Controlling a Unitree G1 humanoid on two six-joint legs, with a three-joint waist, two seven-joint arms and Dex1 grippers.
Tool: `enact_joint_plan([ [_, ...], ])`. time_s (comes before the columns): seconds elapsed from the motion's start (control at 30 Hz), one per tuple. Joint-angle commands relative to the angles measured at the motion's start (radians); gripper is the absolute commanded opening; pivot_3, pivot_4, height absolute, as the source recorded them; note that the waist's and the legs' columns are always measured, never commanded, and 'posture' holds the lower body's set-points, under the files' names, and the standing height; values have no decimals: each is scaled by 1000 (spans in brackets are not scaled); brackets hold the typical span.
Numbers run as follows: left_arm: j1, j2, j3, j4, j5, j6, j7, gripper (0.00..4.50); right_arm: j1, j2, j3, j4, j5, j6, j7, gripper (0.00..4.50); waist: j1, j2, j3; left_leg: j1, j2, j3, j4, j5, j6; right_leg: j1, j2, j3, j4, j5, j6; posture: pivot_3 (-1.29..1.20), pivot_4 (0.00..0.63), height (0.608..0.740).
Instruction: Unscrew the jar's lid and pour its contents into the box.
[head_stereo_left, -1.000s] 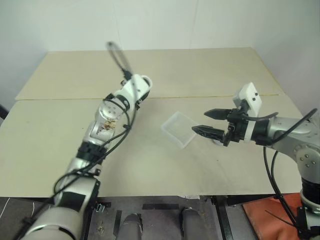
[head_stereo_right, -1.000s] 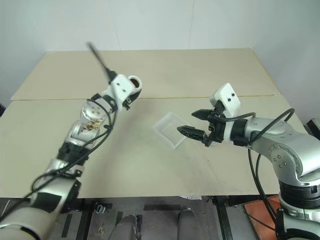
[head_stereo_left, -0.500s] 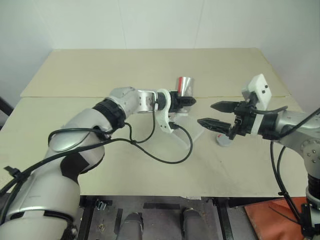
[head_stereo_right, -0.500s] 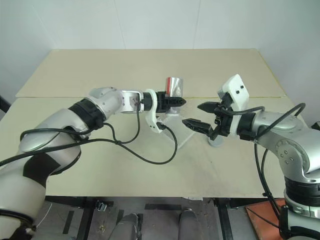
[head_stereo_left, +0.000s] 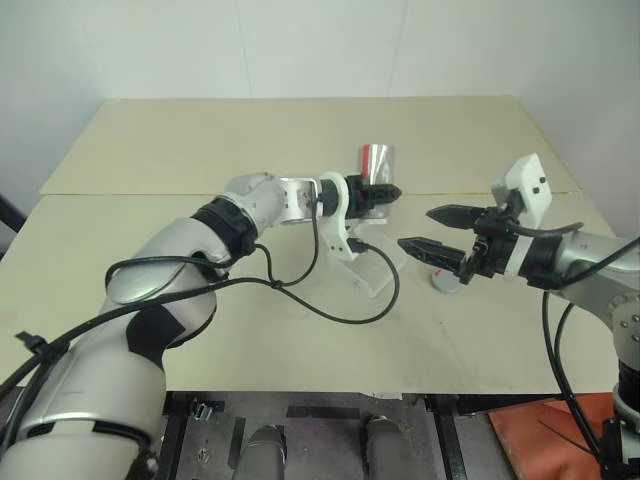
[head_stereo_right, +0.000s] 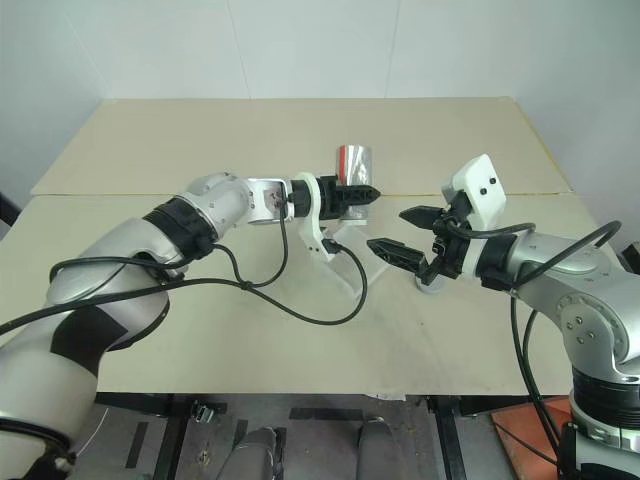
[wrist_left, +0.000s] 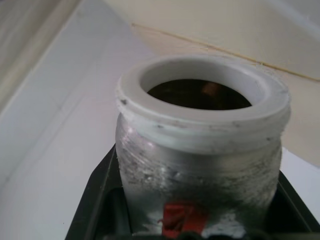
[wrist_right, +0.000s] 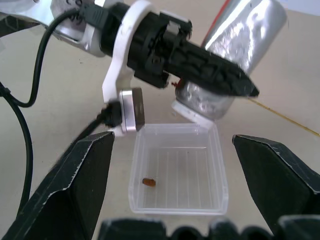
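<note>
Left gripper (head_stereo_left: 383, 193) clamps jar (head_stereo_left: 377, 172) | jar tilted, mouth down over box (wrist_right: 177, 167) | right gripper (head_stereo_left: 432, 229) wide open, empty | lid (head_stereo_left: 445, 280) on table (head_stereo_left: 300, 130)

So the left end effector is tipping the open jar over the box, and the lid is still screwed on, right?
Not quite: the lid is off, lying on the table, as the left eye view shows. The left end effector does tip the open jar over the box.

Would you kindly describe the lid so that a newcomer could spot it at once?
Start at the tan table and find the open right claw near its right side. Just below it, on the tabletop, lies the lid: a flat grey disc beside the clear box, unlike the shiny jar held by the left claw.
</note>
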Motion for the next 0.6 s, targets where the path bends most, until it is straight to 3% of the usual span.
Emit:
enact_joint_plan([
  [0.03,77,27,210,10,-294,-37,-153,1947,-7,-12,-35,-12,4,-32,6,4445,-3,0,0,1,0,0,0,0,0,0,0,0,1,0,0,0,150,740],
  [0.13,169,11,414,-17,-591,20,-352,1947,-1,-16,-41,-9,7,-35,14,4445,-5,0,0,1,0,0,0,0,0,0,0,0,1,0,0,0,150,740],
  [0.2,220,-33,567,-63,-810,181,-525,1947,-1,-16,-39,-5,6,-37,18,4445,-5,0,0,1,0,0,0,0,0,0,0,0,1,0,0,0,150,740],
  [0.3,295,-87,747,-158,-1044,375,-638,1947,-3,-11,-33,-1,7,-38,22,4445,-5,0,0,0,0,-1,1,0,0,0,0,0,1,0,0,0,150,740],
  [0.47,419,-128,941,-359,-1319,765,-779,1947,-13,0,-18,4,12,-33,24,4445,-14,1,0,2,0,-1,1,0,0,3,0,0,1,0,0,0,150,740],
  [0.6,544,-155,1034,-485,-1469,837,-822,1947,-20,6,-5,5,16,-25,25,4445,-30,1,0,3,0,-1,2,0,0,2,0,0,2,0,0,0,150,740],
])
